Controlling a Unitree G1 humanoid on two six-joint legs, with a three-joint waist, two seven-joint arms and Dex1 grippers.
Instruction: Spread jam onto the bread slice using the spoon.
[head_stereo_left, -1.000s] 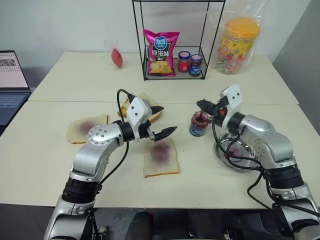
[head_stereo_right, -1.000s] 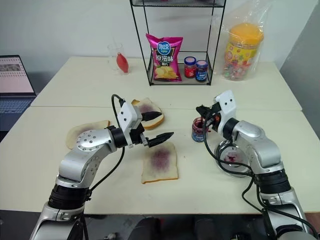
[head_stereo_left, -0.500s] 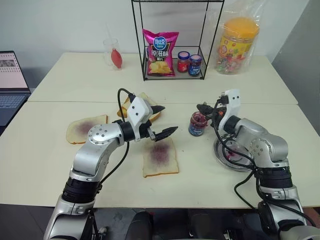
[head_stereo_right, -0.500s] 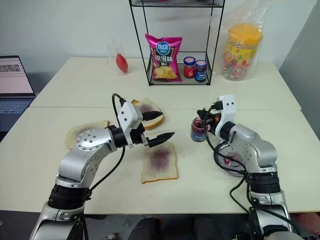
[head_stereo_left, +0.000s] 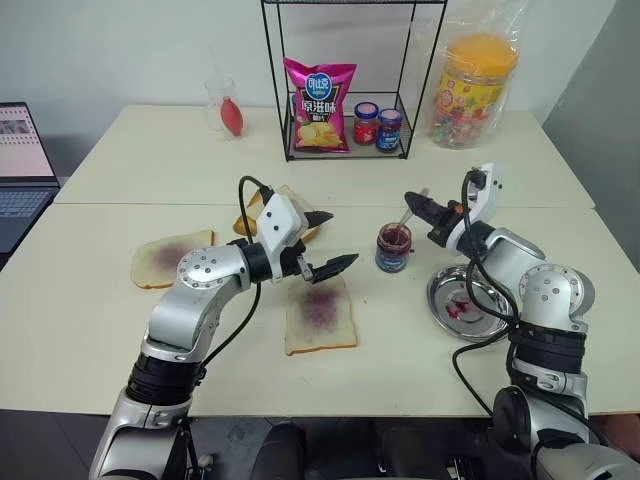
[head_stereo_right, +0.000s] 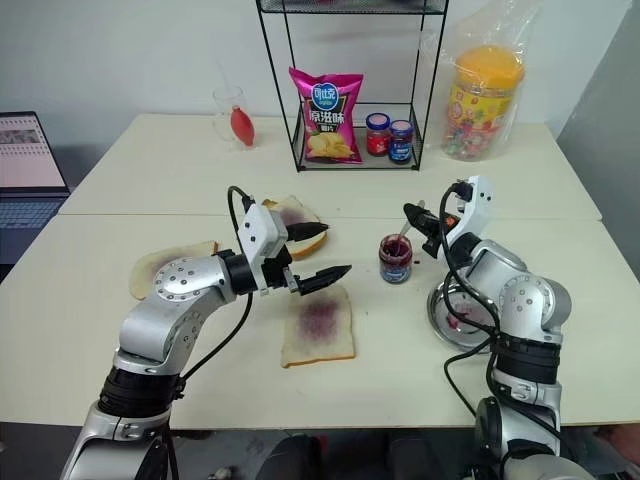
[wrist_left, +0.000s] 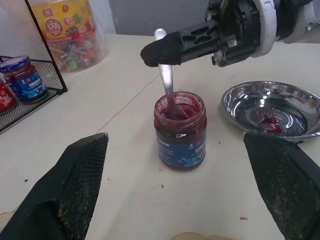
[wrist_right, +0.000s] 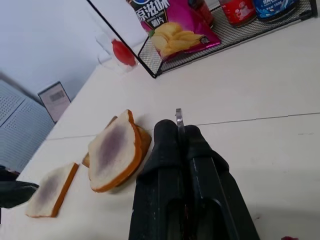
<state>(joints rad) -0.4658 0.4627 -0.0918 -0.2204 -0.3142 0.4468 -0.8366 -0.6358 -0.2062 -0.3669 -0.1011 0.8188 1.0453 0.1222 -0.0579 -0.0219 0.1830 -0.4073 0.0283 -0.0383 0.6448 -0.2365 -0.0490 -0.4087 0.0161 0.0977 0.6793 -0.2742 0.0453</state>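
The right pincer (head_stereo_left: 418, 205) is clamped tight on the slim handle of the small shiny silver metal spoon (wrist_left: 165, 75), its two black fingers (wrist_right: 172, 150) pressed together with the handle end poking out between them. The spoon stands tilted, its bowl down in the dark red-purple glossy jam (wrist_left: 178, 107) inside the small clear glass jar with a blue label (head_stereo_left: 392, 249). That jar stands near the middle of the tabletop (head_stereo_left: 90, 330), a little toward its right edge, and just beside the round steel dish (head_stereo_left: 470, 300), which carries red smears on its bottom.

The left pincer (head_stereo_left: 325, 243) hangs above the tabletop with its fingers spread wide apart and nothing between them. It hovers over the far edge of the square white bread slice with the purple stain in its middle (head_stereo_left: 320, 314), which lies flat toward the near edge of the tabletop, well apart from the jar.

A second stained slice (head_stereo_left: 170, 256) lies toward the left edge, and a stacked pair with browner crust (head_stereo_right: 300, 222) sits behind the left pincer. At the far edge, a black wire rack (head_stereo_left: 345, 80) holds a pink chip bag (head_stereo_left: 320, 105) and two lidded jars (head_stereo_left: 377, 125).
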